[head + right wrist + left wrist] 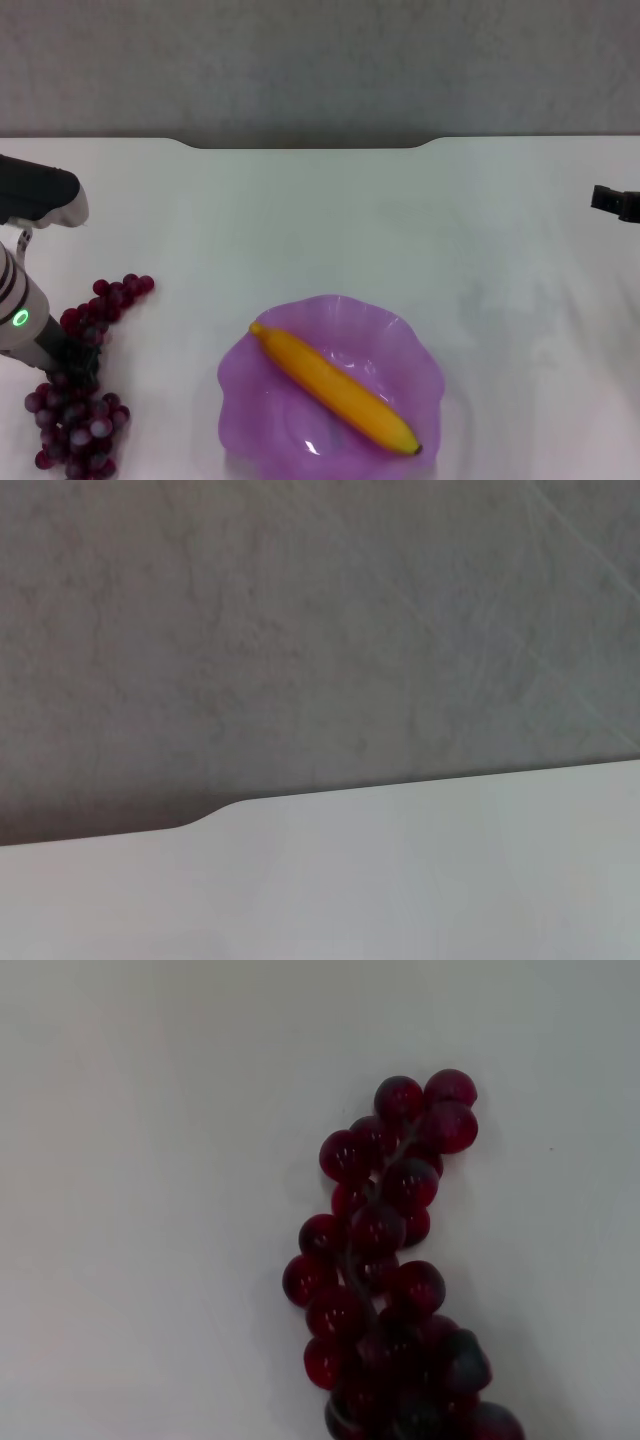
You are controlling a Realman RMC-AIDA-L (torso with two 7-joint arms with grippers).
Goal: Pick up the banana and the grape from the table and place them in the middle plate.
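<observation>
White table (330, 220) with notched far edge, grey wall (320, 60) behind, left tool (70, 372) over grape (85, 400), grip unclear

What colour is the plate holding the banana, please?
Translucent purple plate, clearest in the head view.

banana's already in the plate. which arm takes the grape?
Left. The left gripper is already down at the grape on the table, left of the middle plate holding the banana. The right gripper sits parked at the far right edge, well away from the bunch.
</observation>
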